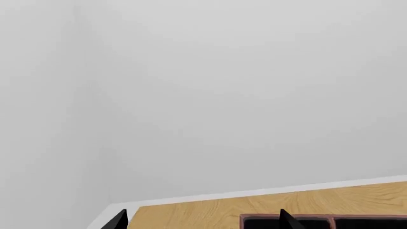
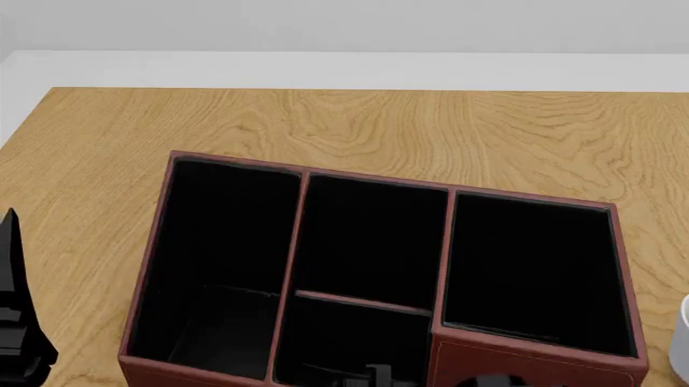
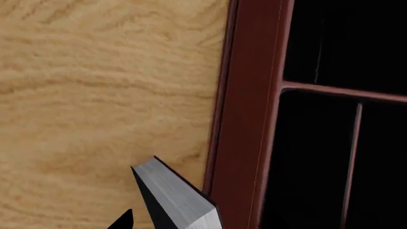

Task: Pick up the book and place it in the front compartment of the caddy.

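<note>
Head view: the caddy [image 2: 388, 274] sits on the wooden table [image 2: 356, 121], all four black-lined sections open to me; the front compartment [image 2: 372, 238] is the shorter middle section, on the near side of the short cross divider [image 2: 361, 302]; nothing lies in it that I can see; a white mug [image 2: 680, 343] edge shows just beside the caddy's right end; part of my left arm [image 2: 16, 314] shows black, beside the caddy's left end, clear of it; dark gripper parts show at the caddy's near wall, too cropped to read; no book in this view.

Left wrist view: mostly pale wall; the table's far edge and a strip of the caddy's rim [image 1: 318, 218]; left gripper [image 1: 203, 222] fingertips stand well spread, nothing between them.

Right wrist view: only here do I see the book [image 3: 178, 200], white page edge showing, tilted, just outside the caddy's red-brown wall [image 3: 245, 133], over bare table; whether it touches the wall I cannot tell; the right gripper's fingers are nearly out of frame, so their state I cannot tell.
</note>
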